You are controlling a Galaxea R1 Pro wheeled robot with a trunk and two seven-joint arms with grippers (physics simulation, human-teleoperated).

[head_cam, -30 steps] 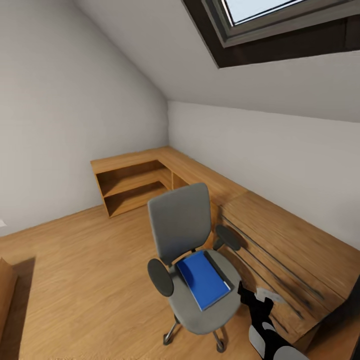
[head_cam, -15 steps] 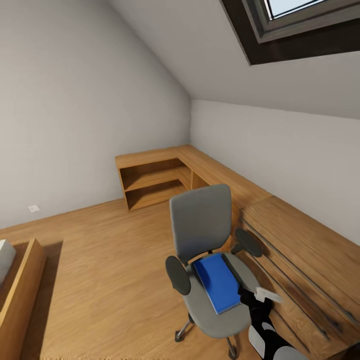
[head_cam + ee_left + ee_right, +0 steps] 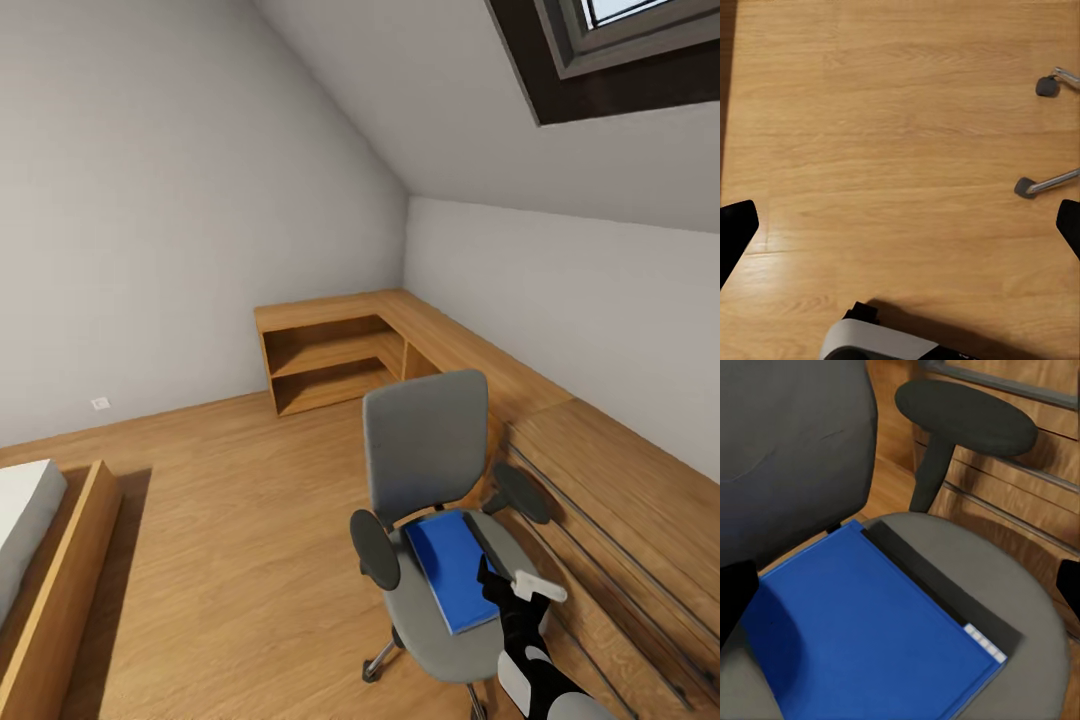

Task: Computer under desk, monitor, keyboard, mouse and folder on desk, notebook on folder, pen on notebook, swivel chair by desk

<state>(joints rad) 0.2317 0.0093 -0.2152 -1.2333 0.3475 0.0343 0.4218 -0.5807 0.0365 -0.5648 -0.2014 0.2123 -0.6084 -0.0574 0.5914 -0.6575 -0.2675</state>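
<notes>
Folder [image 3: 452, 570] lies flat on the chair [image 3: 430, 470] seat, long axis running from the backrest toward my right gripper [image 3: 522, 585], which hovers just over its near corner, fingers spread wide. My right arm is nearer; my left gripper [image 3: 900, 232], also wide, faces floor [image 3: 892, 127].

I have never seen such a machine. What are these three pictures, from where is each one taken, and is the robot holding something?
It is a wheeled robot with two arms, drawn by a simulator. The head camera looks into an attic bedroom: a grey swivel chair with a blue folder lying on its seat, beside a wooden dresser. The right gripper hovers at the seat's edge. The right wrist camera looks down at that folder; both fingers are spread wide, holding nothing. The left wrist camera faces the wood floor and the chair's castors; that gripper is open too.
</notes>
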